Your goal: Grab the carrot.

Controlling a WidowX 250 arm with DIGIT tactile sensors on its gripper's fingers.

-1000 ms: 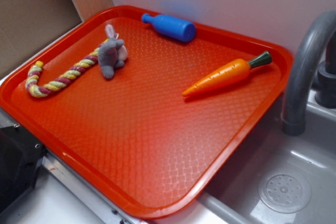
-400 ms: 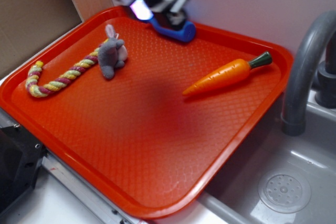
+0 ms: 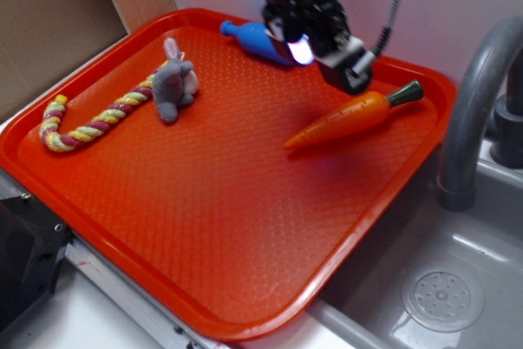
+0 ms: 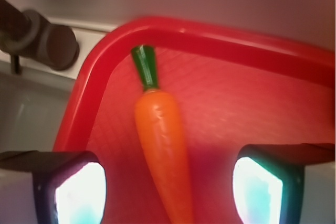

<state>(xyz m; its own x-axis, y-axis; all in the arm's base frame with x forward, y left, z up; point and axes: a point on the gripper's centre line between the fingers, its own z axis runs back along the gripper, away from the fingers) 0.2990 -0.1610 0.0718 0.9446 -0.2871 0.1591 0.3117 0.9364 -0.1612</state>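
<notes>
The wrist view is showing the jaws spread, the carrot (image 4: 160,145) lying between them. The exterior view is showing the gripper (image 3: 323,46) hovering above the tray's (image 3: 245,226) far edge, hiding part of the blue bottle (image 3: 249,37).

The gripper (image 3: 327,46) covers the blue bottle's (image 3: 249,37) wide end. In the wrist view the carrot's (image 4: 160,145) tip runs off the edge at 6 o'clock, and the finger pads (image 4: 80,198) glare white.
</notes>
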